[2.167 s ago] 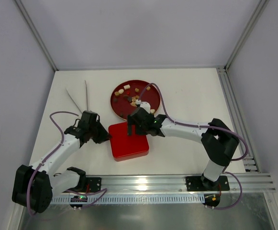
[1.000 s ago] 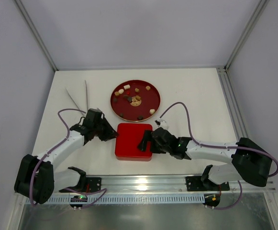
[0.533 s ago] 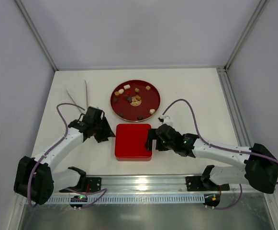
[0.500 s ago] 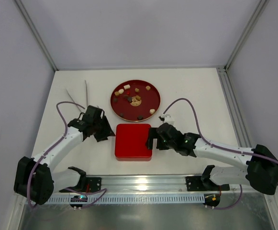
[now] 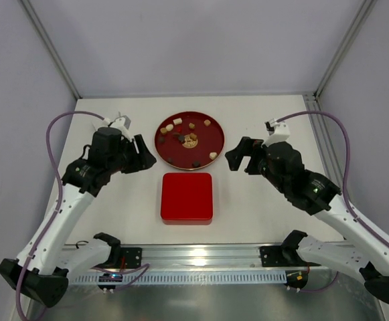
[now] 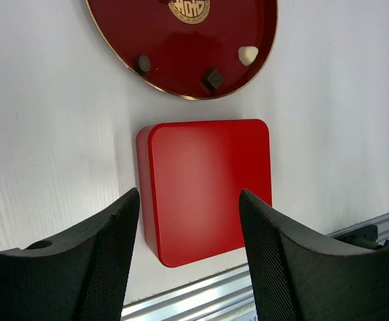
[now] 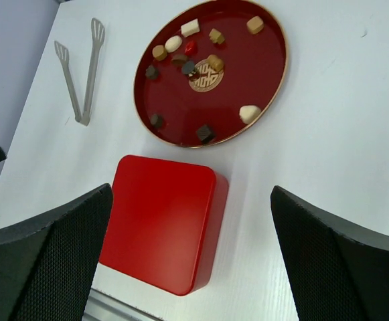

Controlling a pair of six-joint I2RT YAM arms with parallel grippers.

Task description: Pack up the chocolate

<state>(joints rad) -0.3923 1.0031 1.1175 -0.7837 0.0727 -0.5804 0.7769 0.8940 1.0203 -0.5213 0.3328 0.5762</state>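
Several chocolate pieces (image 5: pixel 193 142), dark, tan and cream, lie on a round red plate (image 5: pixel 209 137). They also show in the right wrist view (image 7: pixel 250 114) and the left wrist view (image 6: pixel 248 55). A closed square red box (image 5: pixel 187 197) sits in front of the plate with its flat lid (image 7: pixel 161 217) on. The grid tray is hidden under the lid. My left gripper (image 5: pixel 144 155) is open and empty, raised to the left of the plate. My right gripper (image 5: pixel 238 157) is open and empty, raised to the right of it. Neither touches the box.
Metal tongs (image 7: pixel 80 73) lie at the back left, mostly hidden behind my left arm in the top view. An aluminium rail (image 5: pixel 201 257) runs along the near edge. Enclosure walls stand on three sides.
Both grippers were low beside the box's left and right sides. They have lifted and drawn back, the left to the back left, the right to the back right. The box stays in place.
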